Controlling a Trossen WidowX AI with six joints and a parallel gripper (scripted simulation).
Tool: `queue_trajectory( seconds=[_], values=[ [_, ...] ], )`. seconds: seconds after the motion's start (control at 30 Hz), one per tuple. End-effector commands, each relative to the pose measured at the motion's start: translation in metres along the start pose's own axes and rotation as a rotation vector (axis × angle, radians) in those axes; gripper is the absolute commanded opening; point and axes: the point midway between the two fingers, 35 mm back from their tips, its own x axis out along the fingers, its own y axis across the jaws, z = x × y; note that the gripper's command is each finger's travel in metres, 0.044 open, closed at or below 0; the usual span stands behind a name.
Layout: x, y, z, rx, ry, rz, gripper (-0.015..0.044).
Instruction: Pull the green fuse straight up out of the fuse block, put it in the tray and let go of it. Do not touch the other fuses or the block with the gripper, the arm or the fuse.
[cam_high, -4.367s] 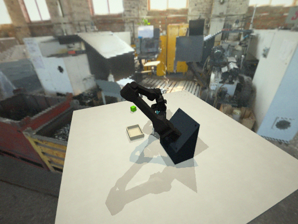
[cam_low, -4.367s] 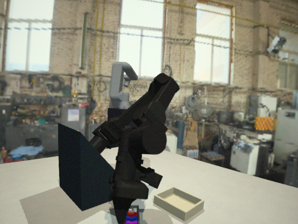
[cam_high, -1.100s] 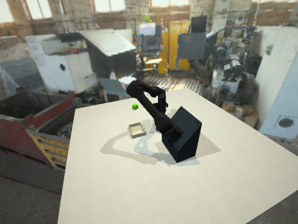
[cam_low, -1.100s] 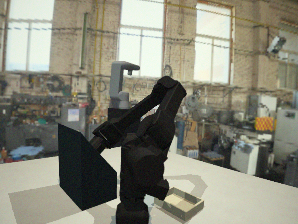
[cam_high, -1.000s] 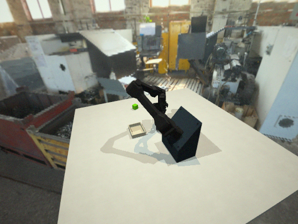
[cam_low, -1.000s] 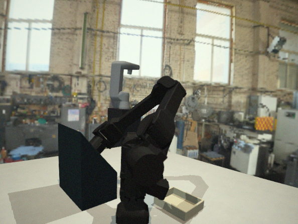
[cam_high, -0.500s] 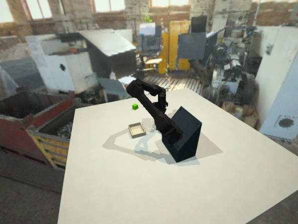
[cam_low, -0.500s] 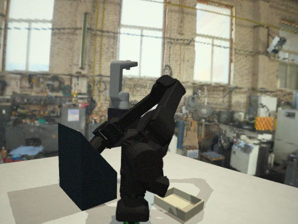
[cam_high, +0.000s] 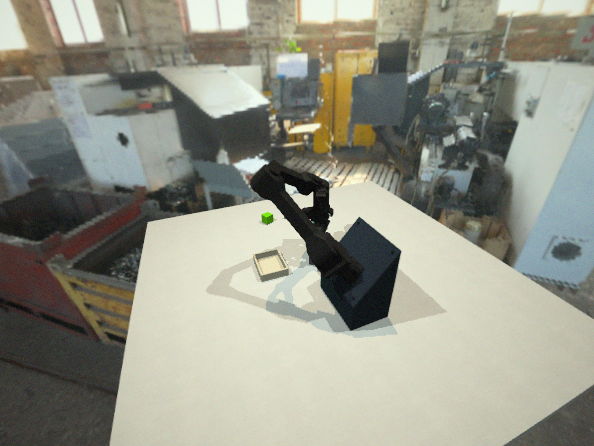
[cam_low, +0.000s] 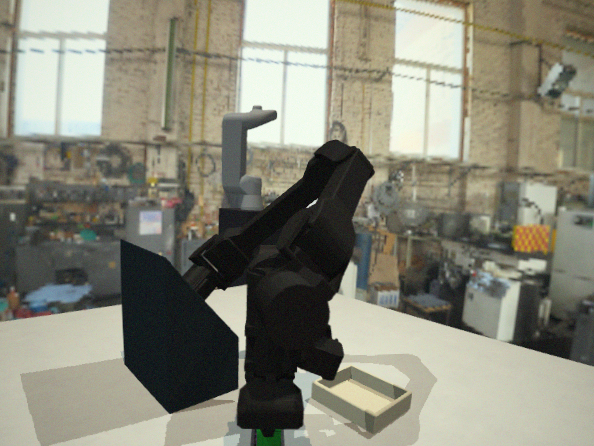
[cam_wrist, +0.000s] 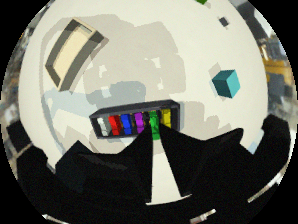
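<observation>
Jaws clamped on green fuse (cam_wrist: 154, 124); six fuses in one block (cam_wrist: 136, 121); one tray (cam_wrist: 69, 51).

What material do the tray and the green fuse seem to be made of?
The tray looks like matte plastic or painted wood: flat grey-beige walls, paler floor, no shine. The green fuse, held in the shut gripper, looks like coloured plastic, maybe translucent; it is too small to be sure.

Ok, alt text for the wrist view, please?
The gripper, jaws shut on the green fuse, hangs over the fuse block, which also shows white, red, blue, purple and yellow fuses. The tray lies upper left.
</observation>
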Motion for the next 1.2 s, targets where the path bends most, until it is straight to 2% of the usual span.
queue_trajectory(
  seconds=[0.0,1.17],
  values=[
    [-0.003,-0.001,-0.001,-0.004,0.004,-0.004,0.0],
    [-0.027,0.0,-0.001,-0.002,0.002,-0.004,0.0]
  ],
)
